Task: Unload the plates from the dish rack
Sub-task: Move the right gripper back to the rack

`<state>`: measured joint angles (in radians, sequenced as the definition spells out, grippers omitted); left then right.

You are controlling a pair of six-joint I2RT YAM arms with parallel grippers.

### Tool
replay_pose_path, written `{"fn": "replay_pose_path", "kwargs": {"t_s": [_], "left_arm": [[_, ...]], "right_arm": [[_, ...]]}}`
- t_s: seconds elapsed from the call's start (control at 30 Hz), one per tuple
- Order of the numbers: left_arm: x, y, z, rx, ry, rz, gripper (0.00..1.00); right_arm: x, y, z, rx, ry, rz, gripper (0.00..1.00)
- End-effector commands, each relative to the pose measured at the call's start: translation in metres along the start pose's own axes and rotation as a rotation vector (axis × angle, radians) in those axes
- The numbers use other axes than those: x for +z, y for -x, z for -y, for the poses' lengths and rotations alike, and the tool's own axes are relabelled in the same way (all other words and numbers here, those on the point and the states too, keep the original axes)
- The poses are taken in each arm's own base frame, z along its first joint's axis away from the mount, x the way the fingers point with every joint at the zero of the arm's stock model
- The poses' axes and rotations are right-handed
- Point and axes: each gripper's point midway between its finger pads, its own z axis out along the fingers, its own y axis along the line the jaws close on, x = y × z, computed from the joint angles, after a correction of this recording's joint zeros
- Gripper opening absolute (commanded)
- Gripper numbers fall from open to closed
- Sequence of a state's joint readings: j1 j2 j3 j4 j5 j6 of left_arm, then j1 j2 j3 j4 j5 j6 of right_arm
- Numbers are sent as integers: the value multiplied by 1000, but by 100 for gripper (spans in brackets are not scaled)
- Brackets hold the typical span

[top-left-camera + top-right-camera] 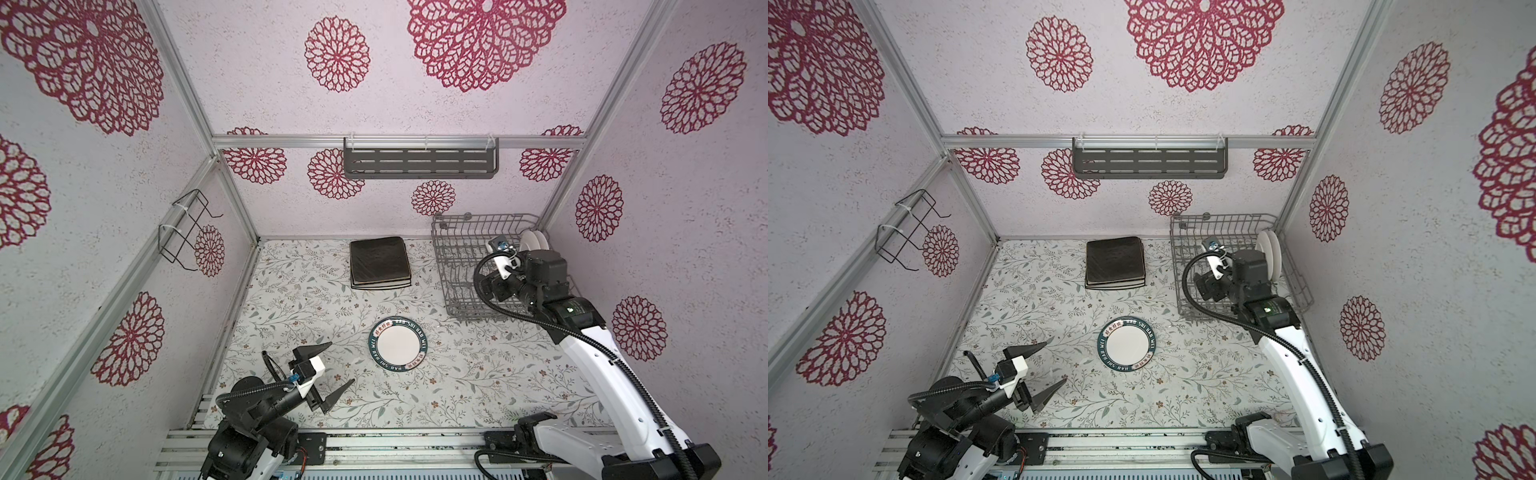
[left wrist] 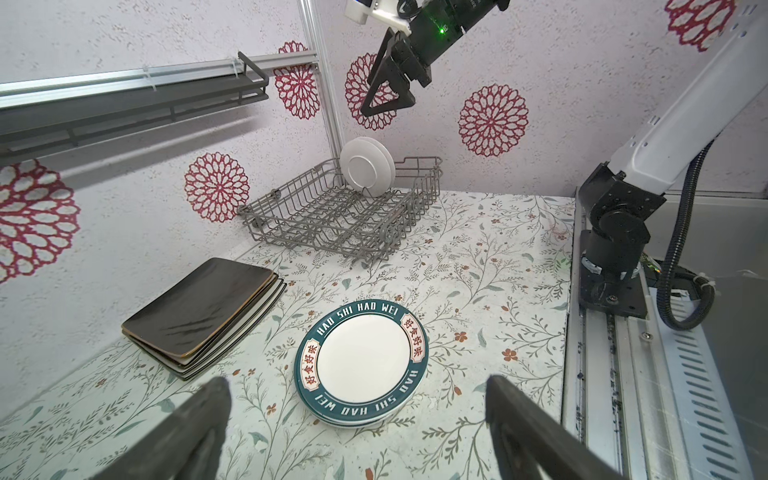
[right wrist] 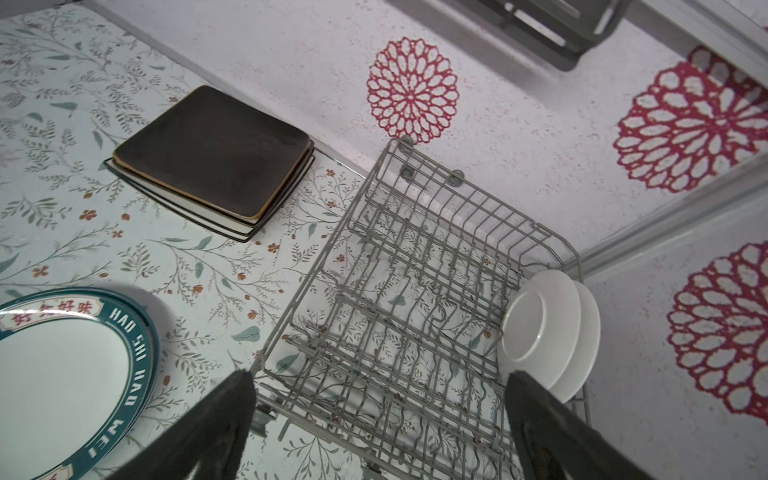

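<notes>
White arms (image 1: 602, 374), black joints (image 2: 619, 232), ribbed black cables (image 1: 476, 277).

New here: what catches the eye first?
Two white plates stand upright in the far right corner of the dish rack, with the open right gripper poised above it. A stack of square plates lies by the back wall, and printed round plates sit mid-table, ahead of the open left gripper.

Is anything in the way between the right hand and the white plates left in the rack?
Nothing visible is. The open right hand hovers over the dish rack. The white plates stand upright in its corner, with only the rack's own bare wires between them.
</notes>
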<state>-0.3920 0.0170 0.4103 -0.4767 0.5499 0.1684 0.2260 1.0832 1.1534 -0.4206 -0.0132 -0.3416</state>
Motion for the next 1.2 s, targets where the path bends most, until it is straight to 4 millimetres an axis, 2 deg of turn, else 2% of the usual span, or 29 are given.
{"fn": "replay_pose_path", "kwargs": {"t_s": [0.0,0.2,0.23,0.3,0.4,0.53,0.73,0.87,1.17], "left_arm": [[-1,1,0,27,6,11,97],[0,0,-3,25,19,7,97],[0,0,-2,23,17,6,97],[0,-1,-3,23,22,4,97],[0,0,-5,23,31,5,97],[0,-1,-5,23,33,4,97],[0,0,-5,21,29,4,97],[0,-1,-5,20,33,2,97],[2,-3,-7,13,36,-9,97]], "right_arm": [[-9,10,8,64,48,55,92],[2,-3,50,197,32,64,80],[5,-5,57,227,39,75,77],[13,-11,71,292,63,85,63],[24,-16,85,339,94,77,55],[40,-26,108,387,94,50,51],[65,-53,145,471,71,-6,44],[72,-70,168,512,35,-30,40],[93,-93,187,561,34,-80,28]]}}
